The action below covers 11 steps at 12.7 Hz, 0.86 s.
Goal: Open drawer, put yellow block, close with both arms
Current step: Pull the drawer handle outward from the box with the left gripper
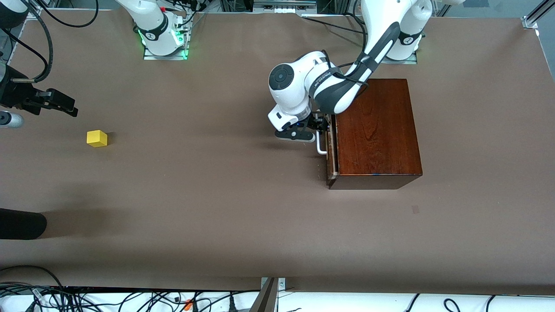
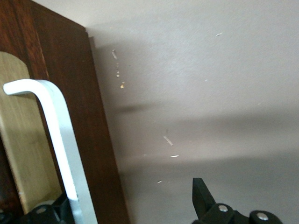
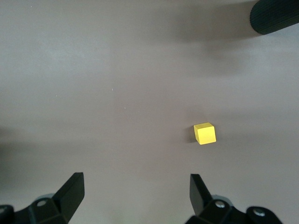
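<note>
The dark glossy wooden box (image 1: 377, 130) stands toward the left arm's end of the table. Its drawer (image 1: 331, 151) faces the right arm's end, with a thin pale strip showing at the front's edge. My left gripper (image 1: 318, 125) (image 2: 131, 205) is low in front of the drawer, open, and the white bar handle (image 1: 321, 146) (image 2: 60, 149) runs just inside one finger (image 2: 58, 211). The yellow block (image 1: 96, 138) (image 3: 205, 133) lies alone on the brown table toward the right arm's end. My right gripper (image 1: 68, 106) (image 3: 135, 191) hangs open over the table beside the block, holding nothing.
A black cylinder (image 1: 21, 224) (image 3: 275, 16) juts in at the right arm's end, nearer the front camera than the block. Both arm bases (image 1: 162, 39) stand along the edge farthest from the camera. Loose cables (image 1: 130, 299) lie below the table's near edge.
</note>
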{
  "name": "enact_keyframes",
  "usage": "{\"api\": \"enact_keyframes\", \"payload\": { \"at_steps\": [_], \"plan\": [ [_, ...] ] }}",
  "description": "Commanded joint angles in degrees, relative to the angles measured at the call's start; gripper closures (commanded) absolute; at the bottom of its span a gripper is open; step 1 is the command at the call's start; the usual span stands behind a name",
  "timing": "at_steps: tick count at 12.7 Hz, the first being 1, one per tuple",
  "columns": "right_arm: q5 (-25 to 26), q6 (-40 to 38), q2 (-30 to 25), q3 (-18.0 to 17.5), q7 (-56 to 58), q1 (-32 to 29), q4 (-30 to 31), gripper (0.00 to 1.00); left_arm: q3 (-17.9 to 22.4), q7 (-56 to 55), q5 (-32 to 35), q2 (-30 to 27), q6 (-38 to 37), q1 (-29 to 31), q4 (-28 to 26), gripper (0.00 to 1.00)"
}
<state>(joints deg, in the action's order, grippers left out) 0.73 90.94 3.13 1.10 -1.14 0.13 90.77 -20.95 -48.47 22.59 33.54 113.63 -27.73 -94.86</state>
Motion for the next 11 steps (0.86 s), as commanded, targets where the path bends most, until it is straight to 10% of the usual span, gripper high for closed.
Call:
{"api": "enact_keyframes", "payload": {
  "at_steps": [1, 11],
  "plan": [
    [0.50, 0.29, -0.76, -0.39, 0.87, -0.57, 0.55, 0.00, -0.05, -2.33, 0.96, 1.61, 6.06, -1.54, 0.90, 0.00],
    [0.50, 0.29, -0.76, -0.39, 0.87, -0.57, 0.55, 0.00, -0.14, -7.17, 0.70, 6.10, 9.50, -4.97, 7.57, 0.00]
  ]
}}
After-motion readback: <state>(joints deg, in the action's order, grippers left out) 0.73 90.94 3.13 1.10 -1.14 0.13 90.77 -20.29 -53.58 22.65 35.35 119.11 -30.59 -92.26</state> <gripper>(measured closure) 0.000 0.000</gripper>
